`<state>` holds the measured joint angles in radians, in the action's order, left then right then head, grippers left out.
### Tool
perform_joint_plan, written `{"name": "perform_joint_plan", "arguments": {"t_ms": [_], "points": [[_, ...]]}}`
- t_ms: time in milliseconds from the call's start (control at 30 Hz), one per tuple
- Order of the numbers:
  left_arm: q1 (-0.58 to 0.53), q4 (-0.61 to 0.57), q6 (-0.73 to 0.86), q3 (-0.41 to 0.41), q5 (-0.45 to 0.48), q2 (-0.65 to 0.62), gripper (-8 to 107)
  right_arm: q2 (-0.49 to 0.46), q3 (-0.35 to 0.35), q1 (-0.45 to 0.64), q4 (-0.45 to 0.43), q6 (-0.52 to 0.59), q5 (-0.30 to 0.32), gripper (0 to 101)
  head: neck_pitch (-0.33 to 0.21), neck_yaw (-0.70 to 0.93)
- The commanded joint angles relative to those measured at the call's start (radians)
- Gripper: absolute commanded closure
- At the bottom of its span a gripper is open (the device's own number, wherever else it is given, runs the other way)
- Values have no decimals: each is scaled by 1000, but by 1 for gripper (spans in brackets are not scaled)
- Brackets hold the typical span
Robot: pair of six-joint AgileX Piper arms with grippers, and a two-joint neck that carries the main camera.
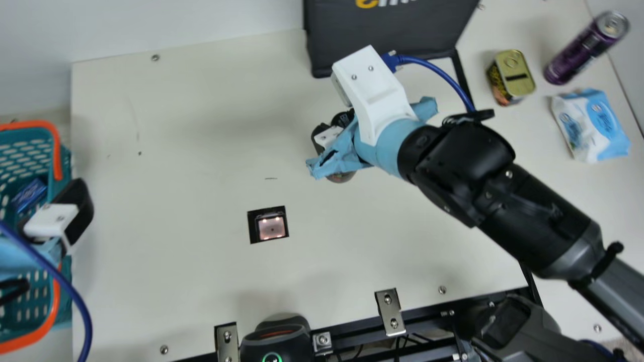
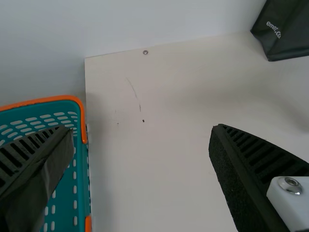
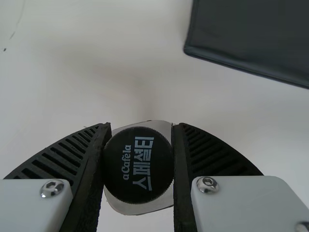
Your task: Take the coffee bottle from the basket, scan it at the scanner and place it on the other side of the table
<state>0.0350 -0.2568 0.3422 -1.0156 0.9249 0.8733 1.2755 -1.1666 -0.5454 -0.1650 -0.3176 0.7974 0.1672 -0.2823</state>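
Two grippers in play: the right one (image 1: 335, 133) is clamped on the coffee bottle (image 3: 138, 164), black cap between its ribbed fingers, over the table (image 1: 191, 151) on the far side and a bit right of the lit scanner window (image 1: 271, 227), near the black sleeve (image 1: 382, 30). Left gripper (image 1: 53, 220) is released, fingers wide apart with nothing between them, at the teal basket (image 1: 64, 296) on the left; tin (image 1: 511, 78), purple can (image 1: 578, 53) and wipes pack (image 1: 591, 125) sit far right.
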Motion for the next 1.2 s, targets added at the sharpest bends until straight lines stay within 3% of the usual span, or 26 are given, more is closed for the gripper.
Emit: {"name": "perform_joint_plan", "arguments": {"t_ms": [0,633,900,1167], "points": [[0,0,0,0,0,0,9,-23,17,60,22,31,9,101,-29,-94],[0,0,0,0,0,0,9,-226,158,726,273,448,113,101,-29,-94],[0,0,0,0,0,0,9,-233,162,1001,390,644,139,101,-29,-94],[0,0,0,0,0,0,9,-182,145,1217,495,843,131,101,-29,-94]]}}
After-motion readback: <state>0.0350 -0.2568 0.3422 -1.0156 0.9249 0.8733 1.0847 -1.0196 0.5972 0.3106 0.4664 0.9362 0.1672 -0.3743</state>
